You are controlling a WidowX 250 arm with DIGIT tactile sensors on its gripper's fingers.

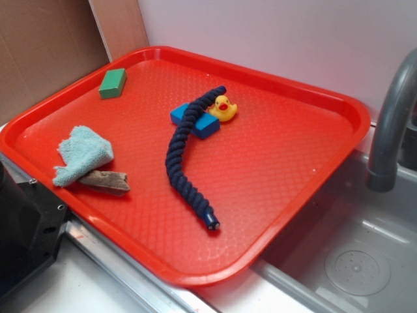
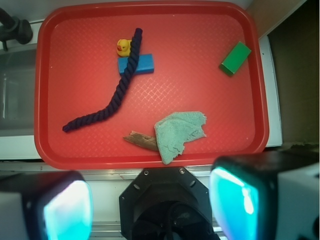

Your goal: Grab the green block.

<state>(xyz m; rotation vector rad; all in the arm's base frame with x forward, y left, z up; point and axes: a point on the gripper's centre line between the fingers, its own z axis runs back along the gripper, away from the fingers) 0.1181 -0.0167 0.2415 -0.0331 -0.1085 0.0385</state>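
Looking down from the wrist view, we are seeing the whole tray (image 2: 50,150) from high above, with the gripper (image 2: 155,202) hanging over the near edge, outside the tray. Its two fingers (image 2: 65,207) are filling the bottom corners of that view with a wide gap between them, so we are reading the jaws as spread apart and holding nothing.

The block (image 2: 235,58) is lying flat near the far right corner of the tray in the wrist view, close to the rim but apart from it. In the exterior view the same block (image 1: 113,83) is sitting alone in the far left corner, well apart from everything else. From the gripper it is lying forward and to the right, across most of the tray's depth.

Its long axis is running diagonally in the wrist view, from lower left to upper right. We are judging that the jaws, which are opening left to right, will need a wrist turn so that they close across the short sides.

The cloth (image 2: 179,132), partly covering a piece of wood (image 2: 140,140), is lying between the gripper and the block, slightly left of the direct line. The rope (image 2: 117,92), duck (image 2: 123,47) and blue block (image 2: 142,64) are lying well to the left, clear of the route.
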